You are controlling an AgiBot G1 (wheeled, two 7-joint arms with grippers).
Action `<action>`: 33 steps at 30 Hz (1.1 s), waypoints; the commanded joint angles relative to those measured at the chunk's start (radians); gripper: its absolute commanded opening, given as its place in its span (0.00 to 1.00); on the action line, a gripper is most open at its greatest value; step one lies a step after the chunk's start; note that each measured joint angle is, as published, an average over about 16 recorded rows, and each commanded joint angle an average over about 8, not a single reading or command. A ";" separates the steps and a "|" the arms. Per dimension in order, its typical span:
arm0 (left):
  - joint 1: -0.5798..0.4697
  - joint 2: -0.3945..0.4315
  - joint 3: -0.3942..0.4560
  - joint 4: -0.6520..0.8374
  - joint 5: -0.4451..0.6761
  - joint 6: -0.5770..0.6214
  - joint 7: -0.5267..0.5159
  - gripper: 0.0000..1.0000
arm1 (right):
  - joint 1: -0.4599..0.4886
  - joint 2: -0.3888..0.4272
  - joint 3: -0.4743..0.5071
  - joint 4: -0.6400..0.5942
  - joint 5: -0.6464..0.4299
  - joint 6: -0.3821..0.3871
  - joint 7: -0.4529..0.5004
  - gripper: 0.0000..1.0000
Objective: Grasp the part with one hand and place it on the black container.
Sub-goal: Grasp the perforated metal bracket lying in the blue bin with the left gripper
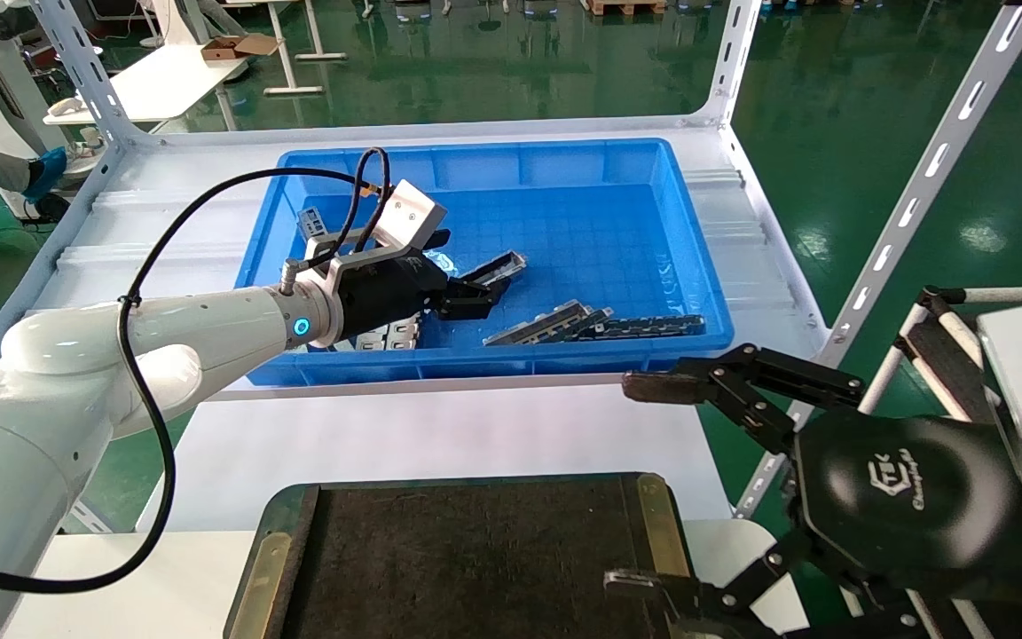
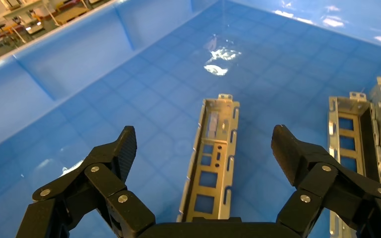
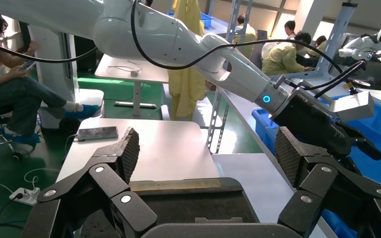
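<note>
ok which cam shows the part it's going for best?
Left wrist view: the part lies full length between the open left end effector fingers, untouched. Head view shows it small in the blue bin. Right wrist view doesn't show it.

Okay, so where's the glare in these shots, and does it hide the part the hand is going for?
Left wrist view: bright glare patch on the blue bin floor beyond the part, which stays readable between the left gripper's open fingers. Head view: faint sheen on the bin floor and green floor reflections.
</note>
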 commanded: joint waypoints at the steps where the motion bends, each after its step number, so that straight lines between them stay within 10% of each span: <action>1: 0.007 0.000 0.010 -0.011 0.000 -0.005 -0.013 0.00 | 0.000 0.000 0.000 0.000 0.000 0.000 0.000 0.00; 33: 0.034 -0.005 0.133 -0.040 -0.064 -0.079 -0.099 0.00 | 0.000 0.000 -0.001 0.000 0.001 0.001 -0.001 0.00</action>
